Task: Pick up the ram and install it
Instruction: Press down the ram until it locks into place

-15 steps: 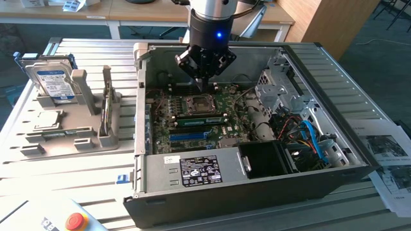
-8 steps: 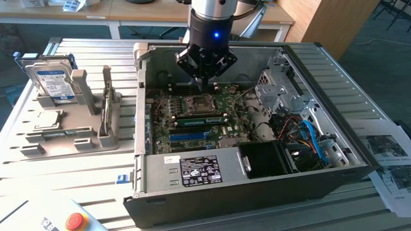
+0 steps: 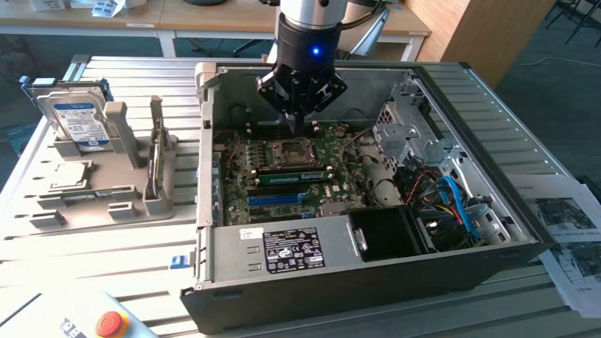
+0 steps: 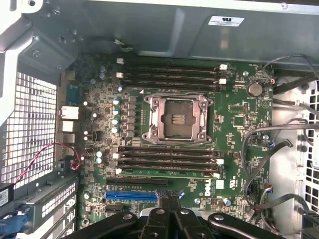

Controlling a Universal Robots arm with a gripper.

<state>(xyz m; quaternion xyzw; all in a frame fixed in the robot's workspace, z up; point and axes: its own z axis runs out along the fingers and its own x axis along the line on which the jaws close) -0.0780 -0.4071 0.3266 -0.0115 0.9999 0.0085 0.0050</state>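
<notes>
Fingers [image 3: 298, 125] closed and empty hover above the motherboard [image 3: 281, 169] inside the computer case [image 3: 376, 267], by its back wall. Green ram [image 3: 293, 177] already sits in a slot (apparently seated); pressing evenly along its top edge would lock it.

So the whole setup sits on a ribbed aluminium tabletop [image 3: 131, 239], grooved profile slats running side to side, pretty bright from daylight. Up at 12 o'clock in the exterior view there's a light wooden desk [image 3: 216, 21] on white legs, with a few small boxes [image 3: 108, 7] at 11. At about 1 o'clock stands a tall wooden cabinet panel [image 3: 469, 28], warm plywood tone. Past it, at 2 o'clock, you get dark grey-blue floor [image 3: 554, 70] with chair legs [image 3: 578, 17] poking in at the corner. Light looks soft and even, no harsh shadows.
</notes>
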